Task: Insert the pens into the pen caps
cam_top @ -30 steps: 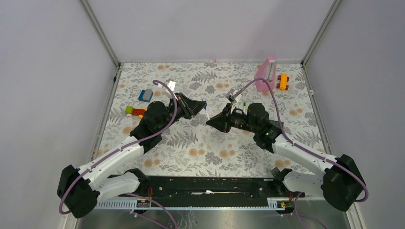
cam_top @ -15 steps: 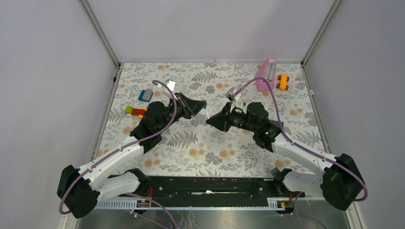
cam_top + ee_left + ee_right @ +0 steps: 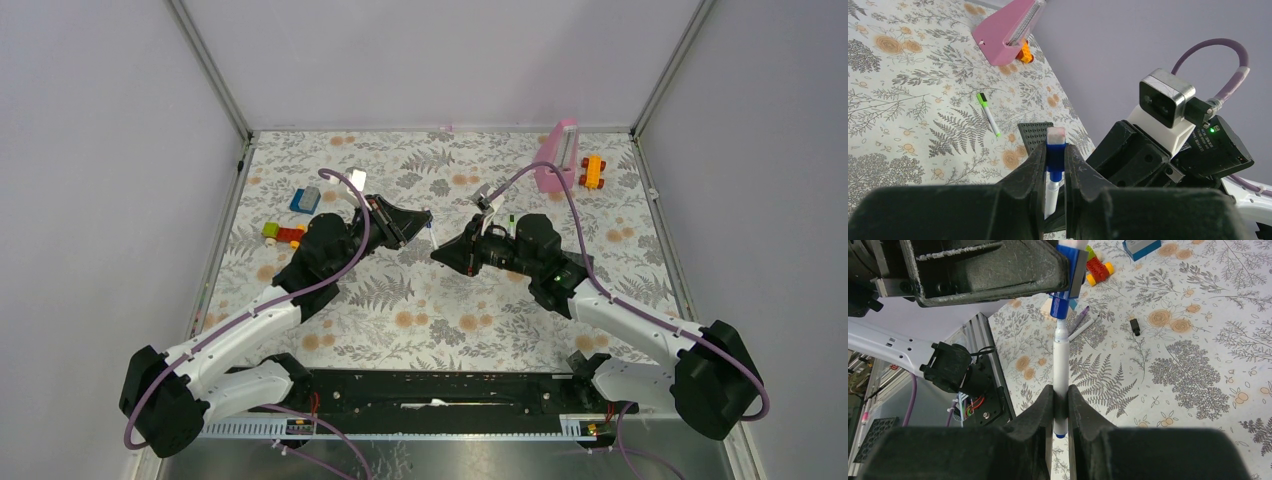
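Left tool pinches blue cap; right tool pinches slim white pen, tip inside the cap

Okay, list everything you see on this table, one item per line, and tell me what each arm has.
floral cloth: 1, grey and orange print, covers the table
held pen: 1, white, in the right jaws, tip at the blue cap's mouth
blue cap: 1, blue, in the left jaws
green pen: 1, white with green ends, lying beyond the right arm
loose pen: 1, white, lying near the black cap
black cap: 1, black, lying on the cloth
blue-grey brick: 1, far left
brick cluster: 1, green, red, yellow, far left
pink rack: 1, far right corner
orange toy: 1, beside the rack
left gripper: black, shut
right gripper: black, shut
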